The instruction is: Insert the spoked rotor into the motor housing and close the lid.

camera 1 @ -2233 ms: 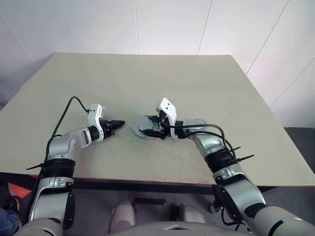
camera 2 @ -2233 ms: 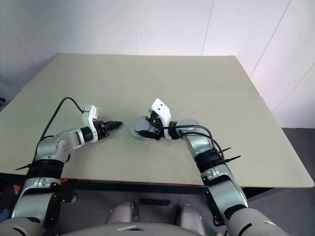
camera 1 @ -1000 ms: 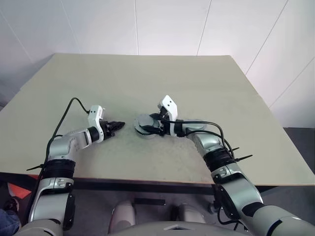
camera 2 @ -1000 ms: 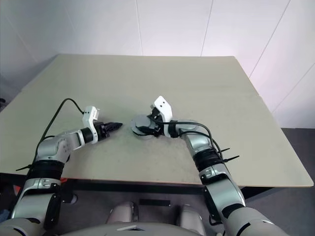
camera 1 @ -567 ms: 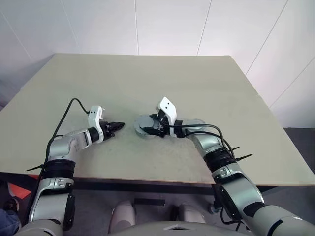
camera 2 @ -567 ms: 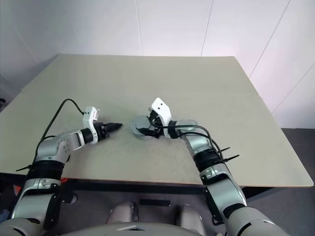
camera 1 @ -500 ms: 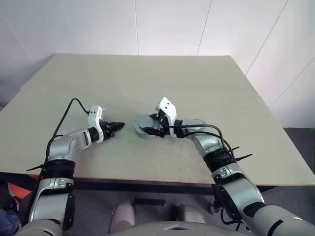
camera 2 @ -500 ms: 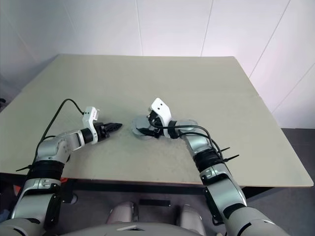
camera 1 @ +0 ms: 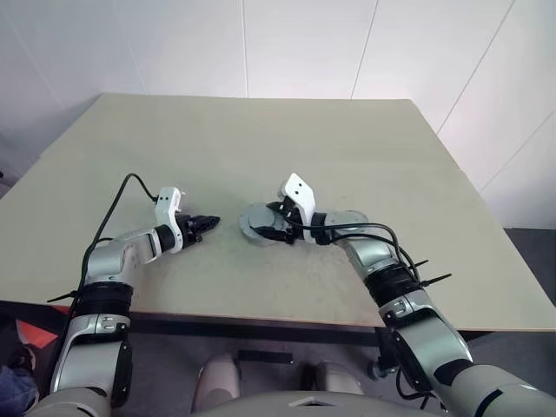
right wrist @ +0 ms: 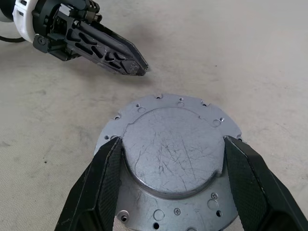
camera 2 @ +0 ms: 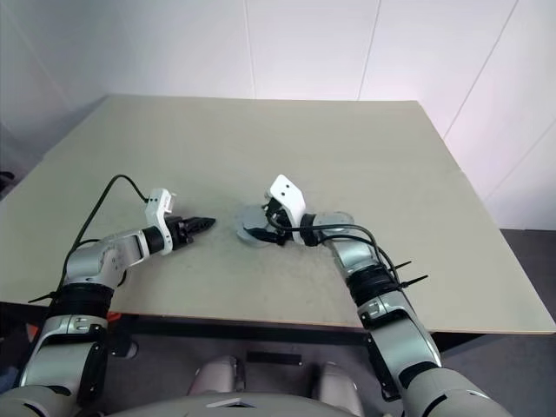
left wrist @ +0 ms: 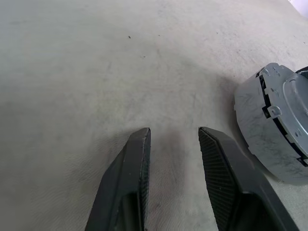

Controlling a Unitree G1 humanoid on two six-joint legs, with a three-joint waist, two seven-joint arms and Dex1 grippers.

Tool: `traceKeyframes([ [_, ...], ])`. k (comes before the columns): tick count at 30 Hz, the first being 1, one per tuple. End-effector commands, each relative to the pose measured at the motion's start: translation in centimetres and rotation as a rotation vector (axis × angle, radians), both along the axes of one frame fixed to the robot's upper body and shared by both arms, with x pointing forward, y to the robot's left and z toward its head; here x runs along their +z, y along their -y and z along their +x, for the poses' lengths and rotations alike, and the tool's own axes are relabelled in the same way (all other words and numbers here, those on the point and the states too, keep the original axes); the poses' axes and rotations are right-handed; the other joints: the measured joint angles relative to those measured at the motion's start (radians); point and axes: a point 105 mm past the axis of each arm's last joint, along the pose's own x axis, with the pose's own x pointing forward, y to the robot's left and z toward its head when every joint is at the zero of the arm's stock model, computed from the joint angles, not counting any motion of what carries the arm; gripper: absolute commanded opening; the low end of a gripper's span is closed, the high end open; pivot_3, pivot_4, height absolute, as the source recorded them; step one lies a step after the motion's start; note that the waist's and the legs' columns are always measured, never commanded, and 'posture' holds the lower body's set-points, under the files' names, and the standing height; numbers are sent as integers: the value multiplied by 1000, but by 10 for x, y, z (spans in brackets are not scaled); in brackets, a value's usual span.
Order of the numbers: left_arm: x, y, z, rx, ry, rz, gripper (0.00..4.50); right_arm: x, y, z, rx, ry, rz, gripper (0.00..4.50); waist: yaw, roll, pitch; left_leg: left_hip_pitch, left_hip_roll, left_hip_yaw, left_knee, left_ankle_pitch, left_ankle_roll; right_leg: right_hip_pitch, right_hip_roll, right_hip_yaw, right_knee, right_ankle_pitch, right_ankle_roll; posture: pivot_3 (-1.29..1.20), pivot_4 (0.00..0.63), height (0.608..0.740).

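The motor housing (camera 1: 258, 224) sits on the tabletop (camera 1: 261, 139), a little toward the near edge from the middle. Upward it shows a scratched grey metal face: a raised round centre ringed by a flange with small holes. From the left wrist view it reads as a thick grey drum with dark slots along its side.

The right tool (right wrist: 172, 140) comes in from about 4 o'clock of the housing and is clamped on it. Its two black fingers (right wrist: 96, 187) stand wide apart, one against each side of the raised centre.

The left tool (camera 1: 211, 222) is at 9 o'clock of the housing, near it but apart, with its tips aimed toward the housing. It is released: a clear gap lies between its fingers, with nothing in it but bare tabletop, and the tips hang low over the surface.

At 3 o'clock of the housing, just beside it, a round grey shape shows partly behind the right arm's black cables. What is on its face I cannot tell.
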Motion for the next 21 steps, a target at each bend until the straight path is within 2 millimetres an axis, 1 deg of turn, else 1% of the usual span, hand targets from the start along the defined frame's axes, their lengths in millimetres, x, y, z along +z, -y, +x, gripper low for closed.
traceKeyframes([
  [1,9,1,2,-10,40,-1,1737,-9,9,0,-27,-21,-43,3188,0,0,0,0,0,0,0,0,0,0,0,0,0,0,0,0,0,740],
  [6,9,4,2,-15,39,-4,1737,-14,7,4,-53,-42,-60,3188,0,0,0,1,0,0,0,0,0,1,0,0,0,0,0,0,0,740],
  [9,8,6,2,-20,37,-6,1737,-22,5,3,-54,-73,-86,3188,-1,0,0,6,0,0,-1,0,0,4,0,0,0,0,0,0,0,740],
  [10,8,6,1,-21,37,-7,1737,-25,5,2,-49,-87,-92,3188,-1,0,0,8,0,0,-1,0,0,6,0,0,0,-1,1,0,0,740],
  [11,8,6,1,-22,36,-7,1737,-28,5,0,-45,-100,-102,3188,-1,0,0,10,0,0,-2,0,-1,7,0,1,0,-3,6,0,0,740],
  [14,8,7,0,-23,35,-9,1737,-38,7,-4,-37,-128,-130,3188,-1,1,-1,12,0,0,-2,0,-1,8,0,1,0,-5,8,0,0,740],
  [21,7,10,-3,-29,27,-19,1737,-46,19,-4,-58,-132,-186,3188,-1,1,-2,16,0,0,-3,0,-1,15,0,1,-2,-5,8,0,0,740],
])
